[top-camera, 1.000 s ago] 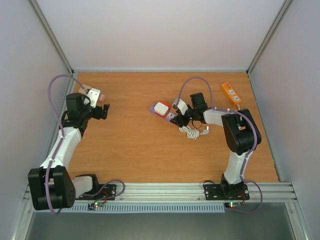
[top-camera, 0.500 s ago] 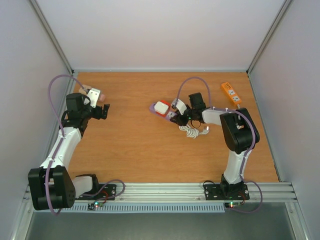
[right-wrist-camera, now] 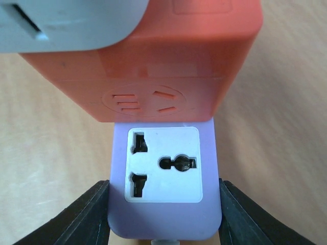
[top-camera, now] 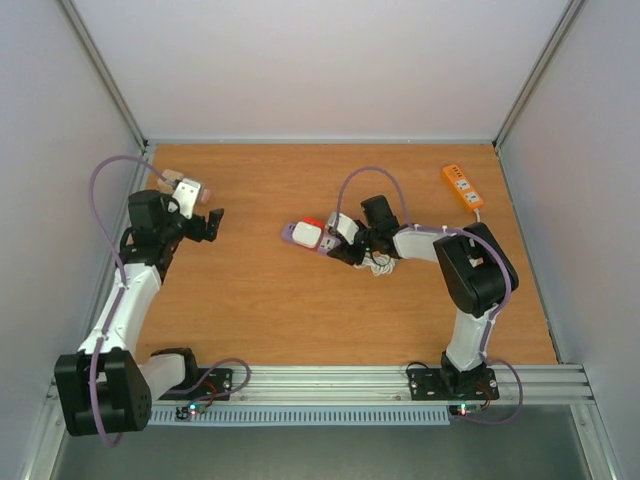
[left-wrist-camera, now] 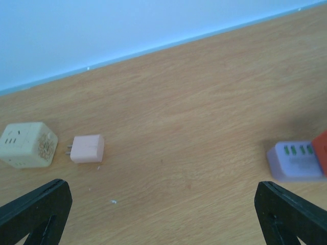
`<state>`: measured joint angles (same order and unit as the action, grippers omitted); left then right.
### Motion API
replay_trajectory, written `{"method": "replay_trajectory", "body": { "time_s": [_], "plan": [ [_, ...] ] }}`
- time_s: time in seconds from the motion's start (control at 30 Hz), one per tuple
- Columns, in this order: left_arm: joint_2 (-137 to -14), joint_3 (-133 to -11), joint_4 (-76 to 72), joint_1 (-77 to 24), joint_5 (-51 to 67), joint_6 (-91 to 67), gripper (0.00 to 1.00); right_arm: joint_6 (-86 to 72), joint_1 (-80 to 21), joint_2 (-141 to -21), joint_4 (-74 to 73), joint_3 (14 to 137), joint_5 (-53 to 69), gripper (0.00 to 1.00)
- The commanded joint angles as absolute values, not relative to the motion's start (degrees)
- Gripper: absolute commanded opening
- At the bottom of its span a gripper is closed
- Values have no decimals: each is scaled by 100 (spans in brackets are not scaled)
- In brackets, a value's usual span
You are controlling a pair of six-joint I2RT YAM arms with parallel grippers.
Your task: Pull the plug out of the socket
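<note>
One socket (right-wrist-camera: 164, 166) newly inside right pincer (right-wrist-camera: 164, 199)

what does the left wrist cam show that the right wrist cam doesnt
Only the left wrist view: a beige cube socket with a pink plug beside it, the back wall, and the open left gripper. Only the right wrist view: the right gripper closed on the sides of the purple power strip, its vacant socket face, and a white plug on the orange-red adapter. Both: the purple power strip with the orange-red adapter on it, and the wooden table.
</note>
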<state>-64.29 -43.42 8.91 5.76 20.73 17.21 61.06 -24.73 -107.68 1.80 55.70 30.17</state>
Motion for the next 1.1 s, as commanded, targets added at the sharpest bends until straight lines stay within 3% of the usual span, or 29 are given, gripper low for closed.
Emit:
{"method": "replay_trajectory", "body": {
  "time_s": [0.0,0.23,0.53,1.07],
  "plan": [
    [-6063,-4289,565,579,2496,1704,100,6532,-2823,-10645,-500,5283,3023,39],
    [-5682,-4267,1160,579,3167,2077,100,6556,-3050,-10339,-1084,5191,3271,38],
    [-5467,-4393,3206,528,4506,4123,100,6438,-3542,-10216,-1413,4940,3050,38],
    [-5193,-3740,3425,-954,4574,5478,100,6400,-3956,-10118,-2163,4725,3311,40]
  ]
}}
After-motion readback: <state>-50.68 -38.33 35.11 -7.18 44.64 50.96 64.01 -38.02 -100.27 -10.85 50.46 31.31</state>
